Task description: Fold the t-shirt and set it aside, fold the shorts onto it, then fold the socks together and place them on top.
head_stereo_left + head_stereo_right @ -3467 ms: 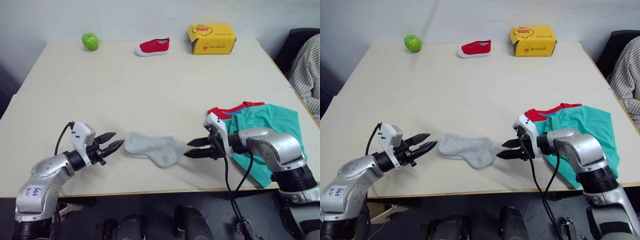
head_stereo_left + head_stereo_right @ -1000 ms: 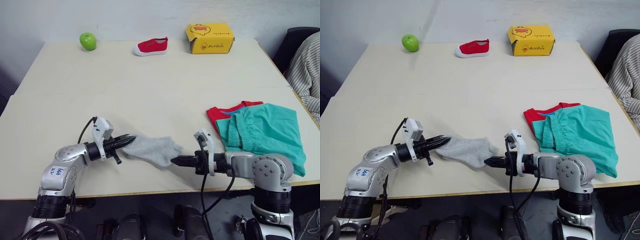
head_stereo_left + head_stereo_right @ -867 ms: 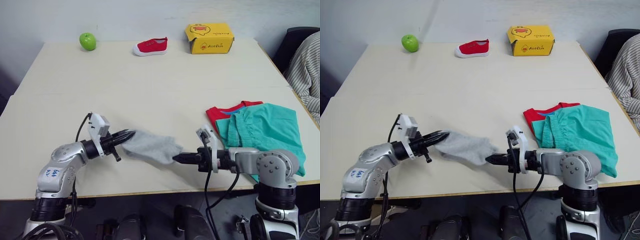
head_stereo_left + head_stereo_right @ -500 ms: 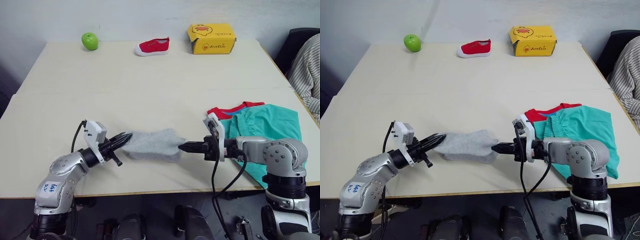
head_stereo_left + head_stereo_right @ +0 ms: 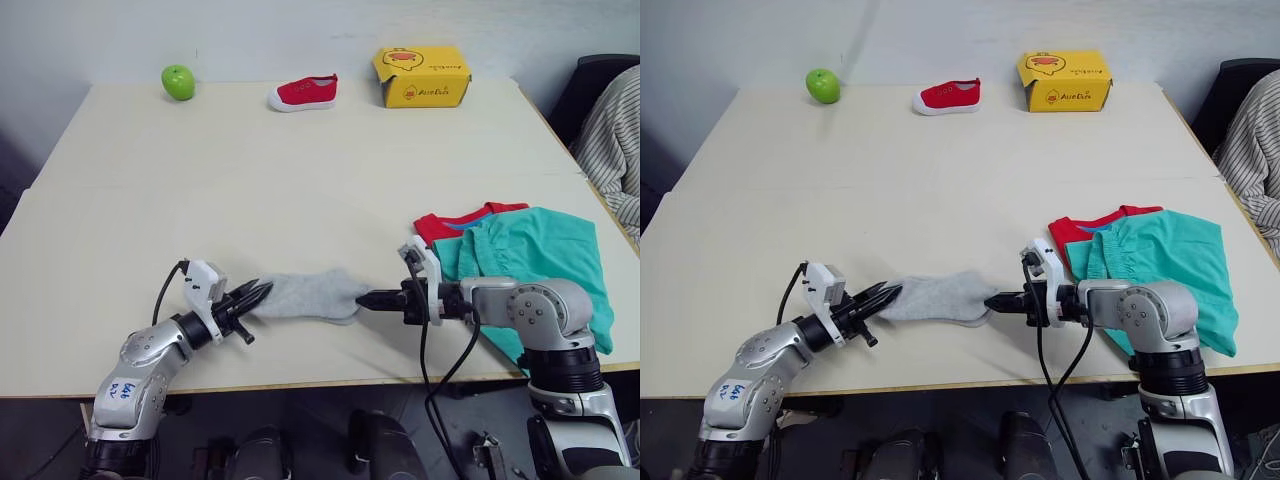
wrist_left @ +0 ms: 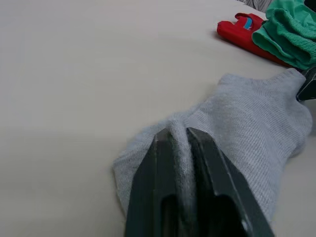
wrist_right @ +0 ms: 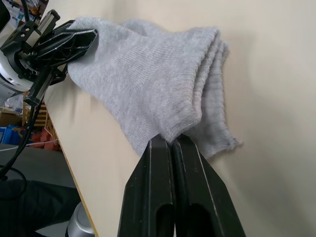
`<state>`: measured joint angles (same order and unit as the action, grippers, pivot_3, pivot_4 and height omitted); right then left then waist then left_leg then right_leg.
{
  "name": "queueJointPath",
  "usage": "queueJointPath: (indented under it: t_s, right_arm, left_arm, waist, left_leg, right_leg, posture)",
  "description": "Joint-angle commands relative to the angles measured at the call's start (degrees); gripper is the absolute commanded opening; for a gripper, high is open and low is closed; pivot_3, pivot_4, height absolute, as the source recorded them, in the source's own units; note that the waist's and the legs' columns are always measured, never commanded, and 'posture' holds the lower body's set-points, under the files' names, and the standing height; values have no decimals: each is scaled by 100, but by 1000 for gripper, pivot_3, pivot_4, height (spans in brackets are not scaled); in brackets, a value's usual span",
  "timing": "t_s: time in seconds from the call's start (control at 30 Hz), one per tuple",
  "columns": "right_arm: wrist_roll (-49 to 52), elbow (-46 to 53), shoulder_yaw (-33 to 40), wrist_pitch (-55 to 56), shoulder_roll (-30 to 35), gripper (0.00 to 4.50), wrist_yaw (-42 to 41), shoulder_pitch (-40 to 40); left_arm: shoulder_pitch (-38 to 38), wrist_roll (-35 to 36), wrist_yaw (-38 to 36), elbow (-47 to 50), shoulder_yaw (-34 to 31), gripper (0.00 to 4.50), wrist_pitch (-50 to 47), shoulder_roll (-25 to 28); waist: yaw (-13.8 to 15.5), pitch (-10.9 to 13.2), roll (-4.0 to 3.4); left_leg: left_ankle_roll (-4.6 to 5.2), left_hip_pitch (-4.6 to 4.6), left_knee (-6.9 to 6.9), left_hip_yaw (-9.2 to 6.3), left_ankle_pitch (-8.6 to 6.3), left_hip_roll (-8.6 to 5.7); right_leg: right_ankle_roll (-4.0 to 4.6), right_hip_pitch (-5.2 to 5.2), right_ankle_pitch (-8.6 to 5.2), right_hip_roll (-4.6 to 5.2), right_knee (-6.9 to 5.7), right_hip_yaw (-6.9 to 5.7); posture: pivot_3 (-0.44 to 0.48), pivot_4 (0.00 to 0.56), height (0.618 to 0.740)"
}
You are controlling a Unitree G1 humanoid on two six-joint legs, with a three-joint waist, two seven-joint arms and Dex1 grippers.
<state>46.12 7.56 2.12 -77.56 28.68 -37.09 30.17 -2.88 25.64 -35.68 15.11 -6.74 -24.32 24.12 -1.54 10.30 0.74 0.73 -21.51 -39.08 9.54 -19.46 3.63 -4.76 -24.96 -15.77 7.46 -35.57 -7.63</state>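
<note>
- Socks (image 5: 312,295) lie stretched flat near the front edge of the table (image 5: 300,170), pinched at both ends by the two grippers.
- That cream table carries everything, with a seam running across its middle.
- On the robot's right side, the shorts (image 5: 530,262) rest folded on top of the t-shirt (image 5: 447,222), whose red edge and blue neckband peek out on the side toward the table's centre.
- At the far edge stand a yellow box (image 5: 421,76), a small red shoe (image 5: 302,93) with a white sole, and a green apple (image 5: 179,81), all well apart from the clothes.
- A person's striped sleeve (image 5: 613,140) shows past the table's right edge.
- The right gripper (image 5: 366,299) has its fingers closed on the socks' right end; the wrist view shows grey knit caught between the tips.
- The left gripper (image 5: 255,293) clamps the socks' left end, a ridge of fabric squeezed between its fingers (image 6: 148,173).
</note>
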Motion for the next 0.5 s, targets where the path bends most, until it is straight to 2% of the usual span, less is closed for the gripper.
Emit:
queueJointPath:
  t_s: [0.03,0.07,0.17,0.33,0.37,0.4,0.5]
  right_arm:
    - [72,105,-115,25,264,669,-326,-81]
    - [14,129,-119,91,386,995,-370,-105]
    - [-211,173,-97,600,807,2006,-647,-181]
    - [-181,507,32,1707,1246,2006,-1651,-355]
    - [-231,662,-32,2044,1221,1573,-1842,-378]
    - [-390,810,-173,2492,1039,1348,-1893,-377]
    - [-917,879,-628,3416,290,311,-1547,-323]
  left_arm:
    - [5,-164,150,36,-180,1661,298,63]
    - [-10,-199,171,4,-292,1974,401,106]
    - [1,52,-40,21,-662,1986,544,278]
    - [-12,645,-799,86,-1212,1986,502,840]
    - [-68,795,-976,108,-1259,1578,432,967]
    - [-217,880,-1069,123,-1208,1347,353,1050]
    - [-623,775,-1122,122,-732,416,297,1020]
  waist:
    - [0,0,0]
    - [0,0,0]
    - [2,0,0]
    - [-7,0,0]
    - [-5,0,0]
    - [-2,0,0]
    - [1,0,1]
  left_leg:
    - [0,0,0,0,0,0]
    - [0,0,0,1,0,0]
    - [0,-1,0,1,0,1]
    - [1,-3,1,5,-1,3]
    - [0,-3,2,5,-2,4]
    - [-2,-2,3,5,-1,7]
    - [-5,-2,3,6,0,5]
  right_leg:
    - [0,0,0,0,0,0]
    - [0,-2,0,0,0,1]
    - [0,-4,0,2,0,0]
    - [0,-8,0,0,2,2]
    - [0,-8,0,-2,2,2]
    - [0,-9,0,-5,1,2]
    - [0,-9,0,-6,-1,2]
  posture:
    - [0,150,740]
    - [0,150,740]
    - [0,150,740]
    - [0,150,740]
    - [0,150,740]
    - [0,150,740]
    - [0,150,740]
